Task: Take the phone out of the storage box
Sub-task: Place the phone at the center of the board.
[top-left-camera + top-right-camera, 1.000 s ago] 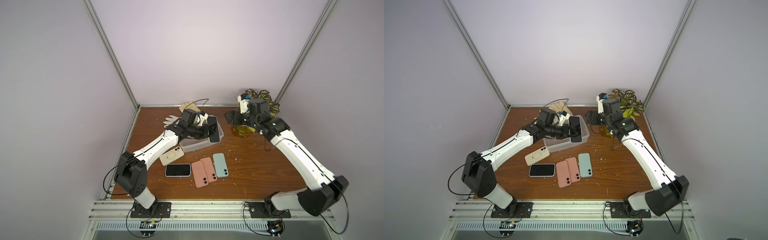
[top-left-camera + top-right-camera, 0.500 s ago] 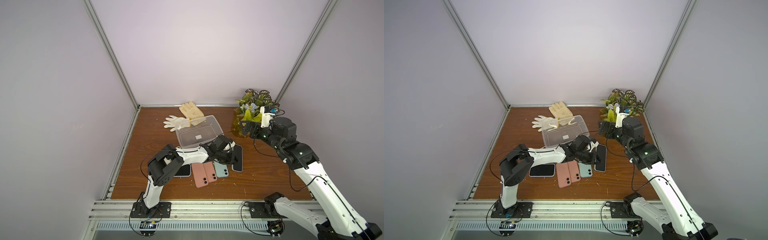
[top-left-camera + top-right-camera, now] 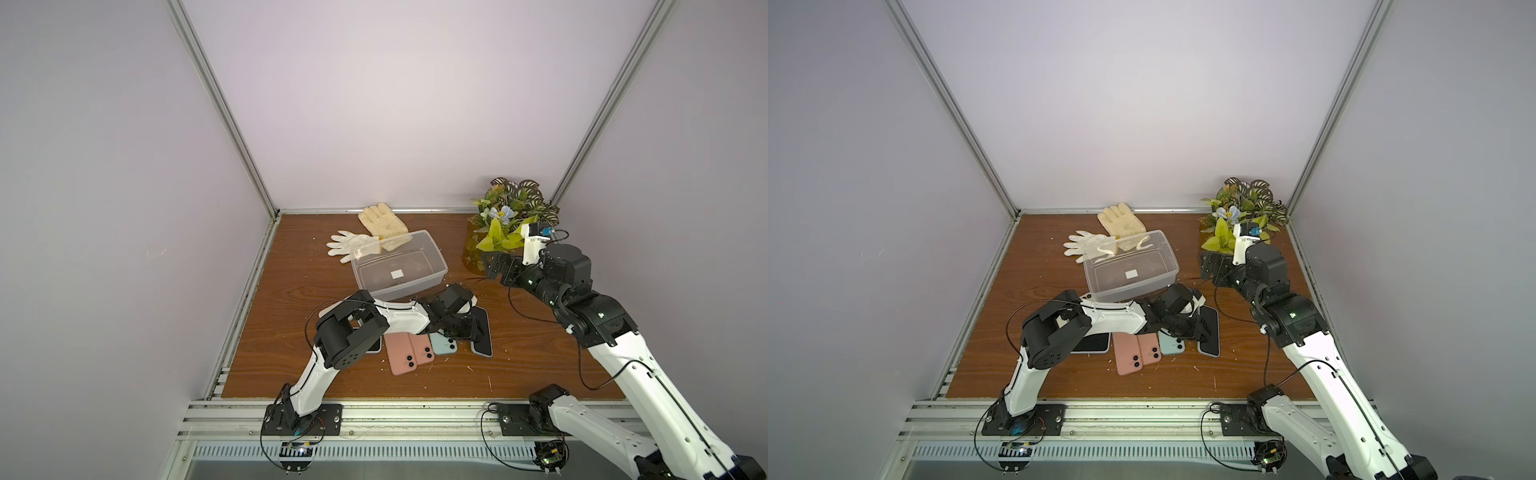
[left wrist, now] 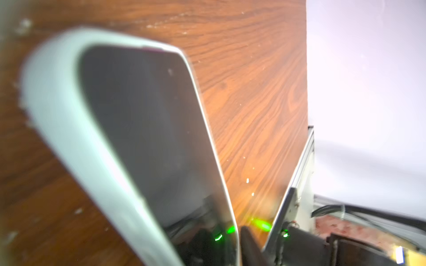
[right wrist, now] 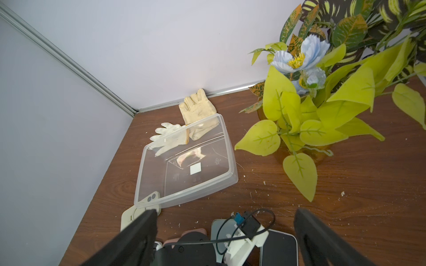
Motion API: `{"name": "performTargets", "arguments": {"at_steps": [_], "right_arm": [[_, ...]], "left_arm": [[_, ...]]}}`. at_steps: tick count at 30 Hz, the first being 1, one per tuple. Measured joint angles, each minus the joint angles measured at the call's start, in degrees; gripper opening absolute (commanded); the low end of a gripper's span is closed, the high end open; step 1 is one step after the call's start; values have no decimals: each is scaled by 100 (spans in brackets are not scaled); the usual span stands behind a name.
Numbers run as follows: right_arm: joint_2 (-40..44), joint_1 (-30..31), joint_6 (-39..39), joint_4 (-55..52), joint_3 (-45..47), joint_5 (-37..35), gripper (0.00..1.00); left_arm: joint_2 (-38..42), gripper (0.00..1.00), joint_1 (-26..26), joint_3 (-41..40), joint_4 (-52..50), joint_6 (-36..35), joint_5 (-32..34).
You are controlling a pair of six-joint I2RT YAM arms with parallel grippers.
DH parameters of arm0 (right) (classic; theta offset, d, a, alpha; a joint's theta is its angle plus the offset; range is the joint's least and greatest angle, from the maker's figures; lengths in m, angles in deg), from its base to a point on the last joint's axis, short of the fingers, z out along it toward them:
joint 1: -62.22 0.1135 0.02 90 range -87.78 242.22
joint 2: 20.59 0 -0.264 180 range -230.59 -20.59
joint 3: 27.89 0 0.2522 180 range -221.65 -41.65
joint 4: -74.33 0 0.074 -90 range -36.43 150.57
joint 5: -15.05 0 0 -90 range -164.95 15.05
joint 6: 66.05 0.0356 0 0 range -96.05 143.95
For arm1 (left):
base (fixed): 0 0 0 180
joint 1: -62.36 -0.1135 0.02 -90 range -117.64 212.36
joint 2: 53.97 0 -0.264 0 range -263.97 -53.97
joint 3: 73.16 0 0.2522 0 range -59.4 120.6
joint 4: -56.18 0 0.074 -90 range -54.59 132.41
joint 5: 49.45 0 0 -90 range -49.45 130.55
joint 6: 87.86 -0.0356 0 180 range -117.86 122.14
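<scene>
Reaching low across the bench (image 3: 540, 353), left arm (image 3: 401, 321) folded tight at the elbow, wrist laid over the phone row. Left jaws sit at the phone (image 3: 482, 338). The left wrist view is too close and blurred: pinching it or standing off, cannot tell. Right arm (image 3: 636, 374) raised, forearm sloping toward the plant (image 3: 513, 212), jaws spread wide; both dark fingers (image 5: 134, 239) show well apart in its wrist view.

Phone: grey case, dark screen up, on the bench outside the box (image 3: 399, 293), near its front corner, just beside a teal phone (image 3: 442, 344). Pink phones (image 3: 401, 353), two, next along the row.

Box: clear tub, only a white sticker (image 3: 397, 273) on its bottom. Gloves (image 3: 382, 224), two, behind it, partly seen through the far wall.

Hidden: a dark-screened phone (image 3: 372, 345) mostly under the left elbow. Cream phone (image 5: 129, 218) at the box corner shows best in the right wrist view, its lens seen through the clear wall. Part of the grey phone covered by the left jaws.
</scene>
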Motion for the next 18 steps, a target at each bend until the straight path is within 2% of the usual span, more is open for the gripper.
{"name": "performTargets", "arguments": {"at_steps": [5,8,13,18], "right_arm": [[7,-107,-4,-59,15,-4,99],[28,-177,-4,-44,28,-7,99],[234,-275,-4,2,122,-70,99],[435,-376,-52,122,125,-282,99]], "left_arm": [[35,90,2,308,-439,-267,157],[98,100,15,638,-1154,-570,463],[249,100,15,1279,-2286,-1141,1064],[737,100,15,1655,-2898,-1449,1552]]}}
